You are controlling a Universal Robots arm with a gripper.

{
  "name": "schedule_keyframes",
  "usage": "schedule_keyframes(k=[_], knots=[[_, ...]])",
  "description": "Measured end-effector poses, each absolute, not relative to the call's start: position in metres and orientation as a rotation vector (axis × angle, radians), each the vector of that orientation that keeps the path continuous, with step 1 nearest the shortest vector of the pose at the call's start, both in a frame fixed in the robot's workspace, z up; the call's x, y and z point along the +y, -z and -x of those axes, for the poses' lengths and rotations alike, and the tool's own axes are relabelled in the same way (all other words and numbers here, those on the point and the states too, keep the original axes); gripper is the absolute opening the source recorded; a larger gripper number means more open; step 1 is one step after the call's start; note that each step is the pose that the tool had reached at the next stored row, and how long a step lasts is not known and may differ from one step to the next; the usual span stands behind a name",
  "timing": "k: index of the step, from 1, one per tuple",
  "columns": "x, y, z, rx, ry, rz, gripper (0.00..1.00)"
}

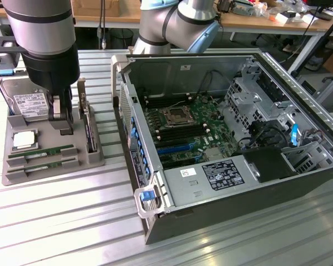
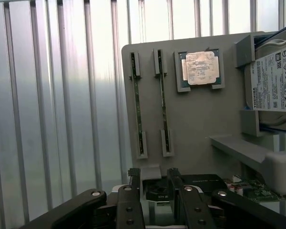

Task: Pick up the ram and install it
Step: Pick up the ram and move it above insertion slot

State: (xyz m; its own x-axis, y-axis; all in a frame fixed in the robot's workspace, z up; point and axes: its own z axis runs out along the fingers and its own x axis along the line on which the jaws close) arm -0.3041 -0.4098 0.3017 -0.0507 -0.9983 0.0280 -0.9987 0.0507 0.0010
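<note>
ram sticks (image 1: 41, 151) stand on edge in tray (image 1: 44, 174) slots at the exterior view's lower left, easy to pinch; gripper (image 1: 62, 123) over the tray, jaws open, empty

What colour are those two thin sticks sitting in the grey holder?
Green. The ram sticks show it best in the exterior view.

SITE: robotics lab with electronics workbenches | SURFACE: work lay on a ribbed aluminium table (image 1: 55, 221) | EQUIPMENT: an industrial robot arm (image 1: 177, 22) stood behind an opened computer case (image 1: 255, 199) and a grey parts fixture (image 1: 44, 173) | BACKGROUND: wooden benches (image 1: 250, 22) carried cables and loose hardware
</note>
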Motion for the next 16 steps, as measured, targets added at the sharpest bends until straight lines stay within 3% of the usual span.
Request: schedule_keyframes(k=[16], knots=[[-0.41, -0.289, 0.304, -2.262, -0.029, -2.15, 0.36]])
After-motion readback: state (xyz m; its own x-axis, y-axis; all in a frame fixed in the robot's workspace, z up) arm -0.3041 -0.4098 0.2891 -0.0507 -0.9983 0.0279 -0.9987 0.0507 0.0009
